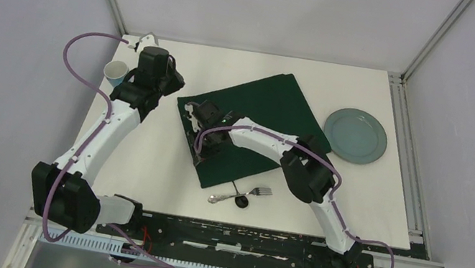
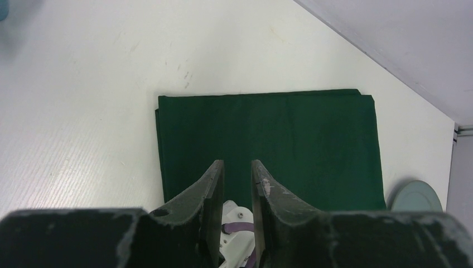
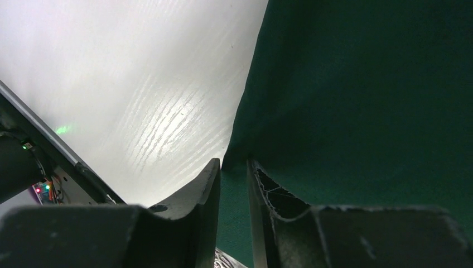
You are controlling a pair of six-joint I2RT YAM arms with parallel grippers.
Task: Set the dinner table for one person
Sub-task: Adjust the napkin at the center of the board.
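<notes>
Jaws a little apart, pinching nothing: left gripper [image 2: 237,163] up high, right gripper [image 3: 234,163] low at the cloth [image 1: 276,104] edge. Probably soft and floppy; best pinched at a corner. Hard, smooth table [image 1: 156,164] underneath.

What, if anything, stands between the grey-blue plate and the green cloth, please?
Nothing visible lies in the narrow gap of white table between the plate and the green cloth. Above the cloth, however, the right arm stretches across its near half, with its hand at the cloth's left side; the far half is bare.
</notes>
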